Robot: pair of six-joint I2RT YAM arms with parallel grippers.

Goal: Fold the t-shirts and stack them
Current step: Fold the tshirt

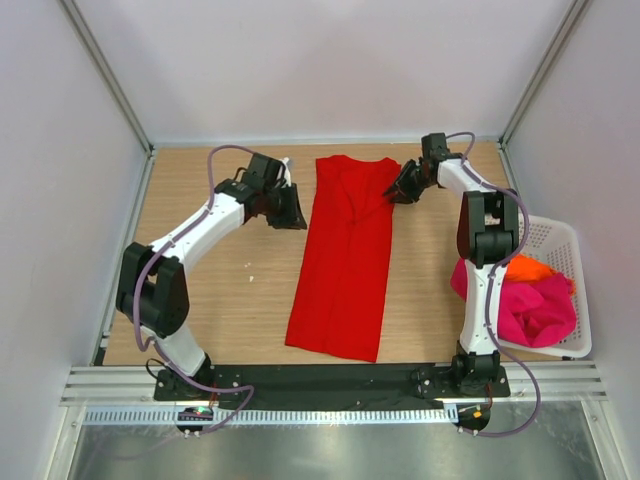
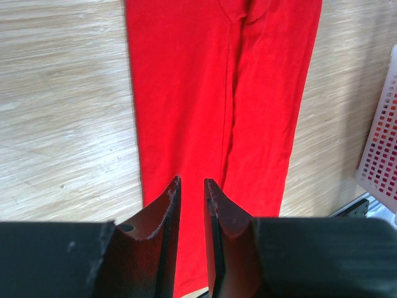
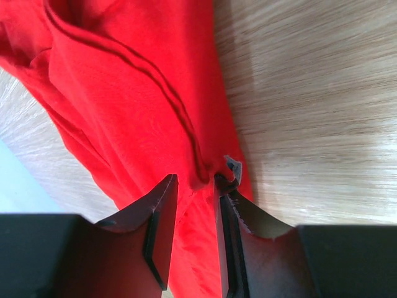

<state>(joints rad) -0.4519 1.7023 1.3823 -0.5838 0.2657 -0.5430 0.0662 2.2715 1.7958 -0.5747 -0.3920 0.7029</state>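
Red cloth t-shirt (image 1: 345, 260), folded into a long strip, lies mid-way across the pale wooden table (image 1: 220, 300). The right gripper (image 3: 195, 180) straddles a ridge at its upper right edge; whether it pinches, I cannot tell. The left gripper (image 2: 192, 181) hangs beside the upper left edge, jaws narrowly parted, empty. A magenta-pink shirt (image 1: 535, 310) and an orange shirt (image 1: 530, 268) sit in the white lattice basket (image 1: 575, 240)

This is looking like a robotics lab cell: plain white panels (image 1: 300, 60) on aluminium posts (image 1: 108, 75) are enclosing a wooden table (image 1: 230, 290), with a left arm (image 1: 200, 230) and a right arm (image 1: 487, 290) sitting bolted at its near rail (image 1: 100, 385).
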